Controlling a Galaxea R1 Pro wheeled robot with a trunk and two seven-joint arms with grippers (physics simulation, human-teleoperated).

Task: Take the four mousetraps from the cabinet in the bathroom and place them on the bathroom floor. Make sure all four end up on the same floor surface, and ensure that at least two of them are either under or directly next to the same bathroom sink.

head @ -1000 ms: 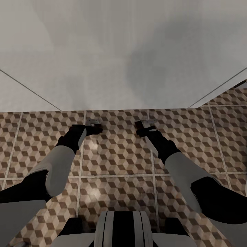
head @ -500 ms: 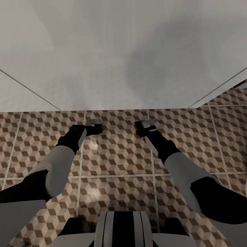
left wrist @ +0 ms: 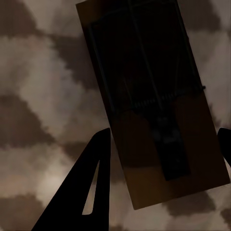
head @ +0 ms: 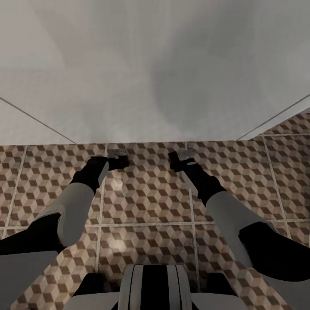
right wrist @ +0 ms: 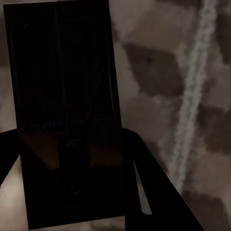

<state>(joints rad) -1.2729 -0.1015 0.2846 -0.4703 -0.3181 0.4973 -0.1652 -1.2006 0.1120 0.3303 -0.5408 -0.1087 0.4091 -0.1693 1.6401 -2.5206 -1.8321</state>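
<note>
While both arms reach over the bathroom floor (head: 146,202), the left gripper (left wrist: 163,144) pinches a mousetrap (left wrist: 154,96). The right gripper (right wrist: 72,144) seems clamped on another mousetrap (right wrist: 62,96), deep in shadow.

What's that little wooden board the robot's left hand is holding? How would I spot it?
Start at the bathroom floor with its brown and beige cube pattern, then follow the robot's left arm to the left gripper. Between its dark jaws sits a mousetrap, a flat tan wooden rectangle. A black wire spring bar across its top sets it apart from the patterned tiles behind it.
</note>
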